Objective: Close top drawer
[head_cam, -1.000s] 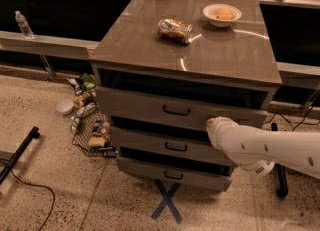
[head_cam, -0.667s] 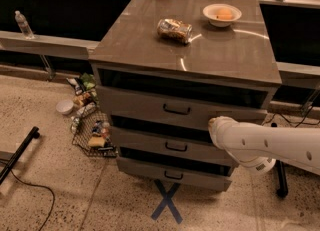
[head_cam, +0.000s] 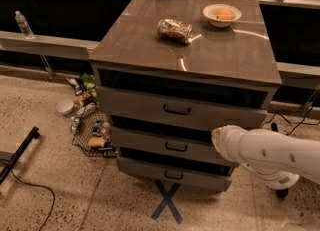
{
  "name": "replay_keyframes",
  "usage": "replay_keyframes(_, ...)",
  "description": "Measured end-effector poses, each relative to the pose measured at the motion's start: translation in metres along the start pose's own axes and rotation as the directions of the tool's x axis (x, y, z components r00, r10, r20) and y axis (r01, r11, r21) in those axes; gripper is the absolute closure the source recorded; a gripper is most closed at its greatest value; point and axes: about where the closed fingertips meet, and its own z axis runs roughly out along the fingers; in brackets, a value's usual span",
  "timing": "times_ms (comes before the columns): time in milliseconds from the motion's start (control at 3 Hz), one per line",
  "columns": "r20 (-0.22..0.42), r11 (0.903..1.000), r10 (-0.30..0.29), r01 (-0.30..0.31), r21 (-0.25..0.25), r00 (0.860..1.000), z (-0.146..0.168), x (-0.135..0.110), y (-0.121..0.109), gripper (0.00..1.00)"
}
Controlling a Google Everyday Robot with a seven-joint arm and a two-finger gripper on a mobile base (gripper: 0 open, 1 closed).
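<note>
Your gripper [head_cam: 218, 138] is at the tip of the white arm [head_cam: 272, 155], which enters from the lower right. You cannot tell if it is released or clenched, and it grasps nothing that you can see. It is in front of the right end of the middle drawer [head_cam: 170, 146], just under the top drawer [head_cam: 150, 106]. The top drawer stands out from the grey cabinet [head_cam: 150, 50], with a dark gap above its front, and its black handle [head_cam: 176, 110] is to the left of the gripper. On the cabinet top you see a shiny packet [head_cam: 174, 29] and a bowl [head_cam: 221, 14] holding an orange fruit. A blue tape cross [head_cam: 167, 201] is on the floor below the bottom drawer [head_cam: 150, 171], and a wire basket [head_cam: 92, 135] with litter is at the left.
</note>
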Motion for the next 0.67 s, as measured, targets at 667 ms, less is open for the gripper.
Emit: replay_keyframes(667,0.017,0.9999,-0.007,0.007,0.012,1.0,-0.011,-0.0066,-0.0074,0.59)
